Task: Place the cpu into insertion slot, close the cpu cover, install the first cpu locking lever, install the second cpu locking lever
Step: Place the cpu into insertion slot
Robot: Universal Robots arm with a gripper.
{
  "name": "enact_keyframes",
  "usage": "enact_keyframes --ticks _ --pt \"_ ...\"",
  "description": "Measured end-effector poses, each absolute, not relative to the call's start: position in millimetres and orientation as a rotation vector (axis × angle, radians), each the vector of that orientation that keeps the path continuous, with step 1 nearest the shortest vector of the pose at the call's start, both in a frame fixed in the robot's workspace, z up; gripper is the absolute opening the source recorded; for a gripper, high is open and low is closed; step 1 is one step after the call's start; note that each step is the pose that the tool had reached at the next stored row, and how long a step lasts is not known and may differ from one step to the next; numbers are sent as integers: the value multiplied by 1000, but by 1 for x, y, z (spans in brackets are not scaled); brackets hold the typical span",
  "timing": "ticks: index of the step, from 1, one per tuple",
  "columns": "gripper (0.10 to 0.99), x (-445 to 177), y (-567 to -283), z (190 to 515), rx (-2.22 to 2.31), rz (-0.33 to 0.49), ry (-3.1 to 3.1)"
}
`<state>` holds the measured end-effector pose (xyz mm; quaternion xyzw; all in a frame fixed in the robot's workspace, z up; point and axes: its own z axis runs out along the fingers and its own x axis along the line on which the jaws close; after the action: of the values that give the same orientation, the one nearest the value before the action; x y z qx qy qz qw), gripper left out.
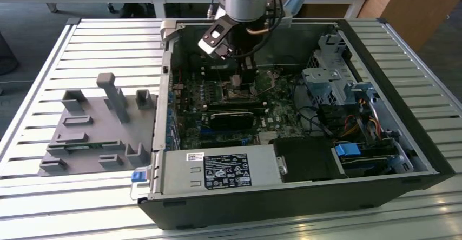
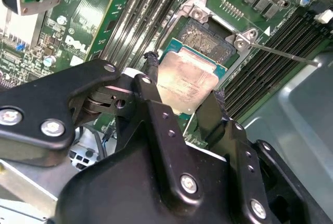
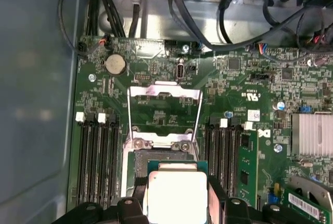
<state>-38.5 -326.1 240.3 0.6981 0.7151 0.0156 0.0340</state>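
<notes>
fingers [image 2: 210, 114], two, clamp one cpu [image 2: 184, 81] just above the one insertion slot [image 2: 208, 39]; the one cpu cover [image 3: 165, 89] is swung open.

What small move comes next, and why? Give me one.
Probably nudge the cpu toward the raised cpu cover before lowering it: the tool grips it, and part of the insertion slot lies uncovered beyond its edge.

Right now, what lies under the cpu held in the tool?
Under the cpu, gripped by the tool, one strip of the insertion slot shows past the chip's edge. The rest of the slot is covered by the chip and the tool.
</notes>
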Motion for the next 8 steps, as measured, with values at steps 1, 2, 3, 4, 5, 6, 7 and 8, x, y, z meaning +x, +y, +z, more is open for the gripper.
enact_keyframes --ticks 1,2,3,4,5,6,7,8 --pt "541 -39 -326 240 2147 48 2199" --pt "541 -39 -325 239 2147 48 2199" --pt "541 -40 -325 238 2147 47 2199" --pt "541 -40 -325 238 2147 48 2199" --pt "541 -40 -324 237 2147 47 2199" --pt "541 -40 -324 236 2147 47 2200" --pt "541 -40 -323 235 2147 47 2200" --pt "541 -40 -323 234 2147 47 2200"
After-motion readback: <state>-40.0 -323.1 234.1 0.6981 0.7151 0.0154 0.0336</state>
